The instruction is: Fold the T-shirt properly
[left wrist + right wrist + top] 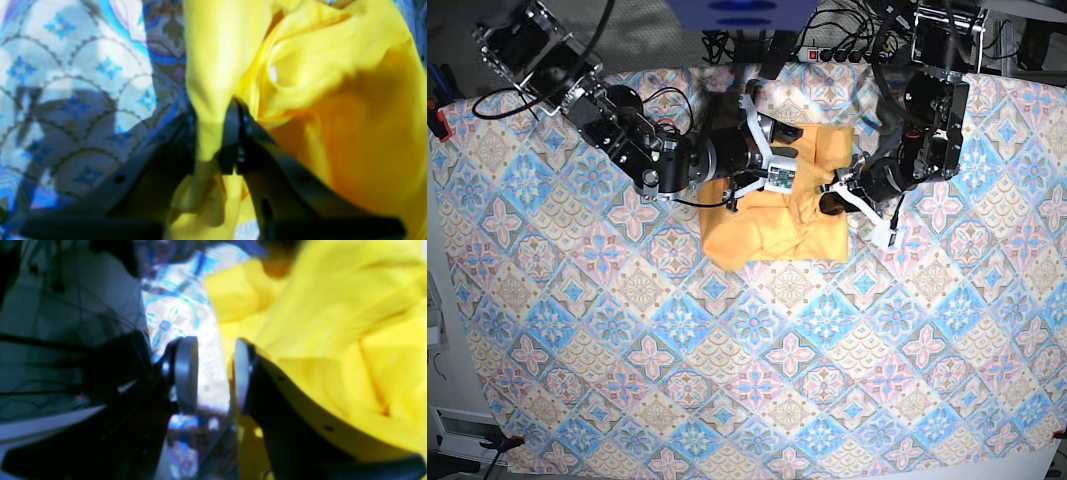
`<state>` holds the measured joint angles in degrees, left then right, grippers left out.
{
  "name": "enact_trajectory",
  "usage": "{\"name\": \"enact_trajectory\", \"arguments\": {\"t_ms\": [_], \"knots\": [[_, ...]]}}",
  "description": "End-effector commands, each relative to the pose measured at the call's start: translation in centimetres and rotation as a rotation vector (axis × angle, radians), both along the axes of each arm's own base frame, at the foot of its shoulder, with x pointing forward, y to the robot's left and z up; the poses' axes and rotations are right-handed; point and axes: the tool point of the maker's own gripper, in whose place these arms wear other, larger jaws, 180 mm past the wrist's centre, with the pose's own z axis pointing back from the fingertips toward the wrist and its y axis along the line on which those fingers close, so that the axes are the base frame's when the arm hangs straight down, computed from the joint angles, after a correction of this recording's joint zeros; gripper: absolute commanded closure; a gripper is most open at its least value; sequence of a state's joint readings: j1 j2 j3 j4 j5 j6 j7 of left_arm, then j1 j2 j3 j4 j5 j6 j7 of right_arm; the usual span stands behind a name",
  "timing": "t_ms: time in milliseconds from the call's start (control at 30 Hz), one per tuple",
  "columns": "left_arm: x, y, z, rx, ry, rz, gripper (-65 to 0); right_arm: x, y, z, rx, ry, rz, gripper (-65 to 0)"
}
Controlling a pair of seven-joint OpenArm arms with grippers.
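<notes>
The T-shirt (772, 235) is a crumpled pale yellow-orange heap at the back middle of the patterned tablecloth (727, 380). My left gripper (835, 190) is at its right edge. In the left wrist view this gripper (215, 110) is shut on a raised fold of the T-shirt (333, 66), with cloth bunched between the black fingers. My right gripper (789, 152) hovers over the shirt's top left part. In the right wrist view that gripper (215, 346) is open, with tablecloth (173, 316) and a strip of the T-shirt's edge showing in the gap. Its fingers (242, 373) are in the air above the T-shirt (333, 323).
Cables and a power strip (827, 50) lie along the table's back edge, behind both arms. A blue object (742, 10) sits at the top middle. The tablecloth (83, 66) spreads out left of the held fold.
</notes>
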<state>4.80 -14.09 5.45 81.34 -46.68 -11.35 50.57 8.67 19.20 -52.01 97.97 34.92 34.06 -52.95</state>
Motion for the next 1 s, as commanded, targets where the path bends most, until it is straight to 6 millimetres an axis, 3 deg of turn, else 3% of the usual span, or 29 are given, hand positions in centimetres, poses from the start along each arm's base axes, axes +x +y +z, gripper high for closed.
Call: {"name": "enact_trajectory", "arguments": {"t_ms": [0, 67, 233, 400, 467, 633, 800, 967], "knots": [[1.1, -0.4, 1.2, -0.023, -0.046, 0.002, -4.2, 0.8, 0.3, 1.3, 0.040, -0.025, -0.005, -17.0], [1.2, 0.1, 1.3, -0.024, -0.048, 0.020, -4.2, 1.3, 0.1, 1.4, 0.038, -0.032, -0.015, -17.0], [1.1, 2.0, 1.2, -0.018, -0.044, 0.081, -4.2, 4.6, -2.6, 2.0, 0.045, -0.060, -0.152, -17.0], [0.8, 2.6, 1.0, -0.020, -0.037, 0.105, -4.2, 9.3, -6.7, 3.2, 0.093, -0.078, -0.396, -17.1], [0.7, 2.3, 0.9, -0.037, -0.034, 0.125, -4.2, 10.5, -6.8, 3.6, 0.125, -0.073, -0.451, -17.1], [0.2, 1.0, 0.4, -0.046, -0.016, 0.098, -4.2, 12.1, -7.5, 2.4, 0.106, -0.046, -0.491, -17.3], [-0.3, -0.4, 0.2, -0.046, -0.004, 0.049, -4.2, 14.0, -7.5, 3.5, 0.124, -0.083, -0.497, -17.5], [-1.5, -1.3, -0.5, -0.018, 0.018, -0.034, -6.6, 13.5, -6.9, 3.7, 0.124, -0.085, -0.474, -17.5]]}}
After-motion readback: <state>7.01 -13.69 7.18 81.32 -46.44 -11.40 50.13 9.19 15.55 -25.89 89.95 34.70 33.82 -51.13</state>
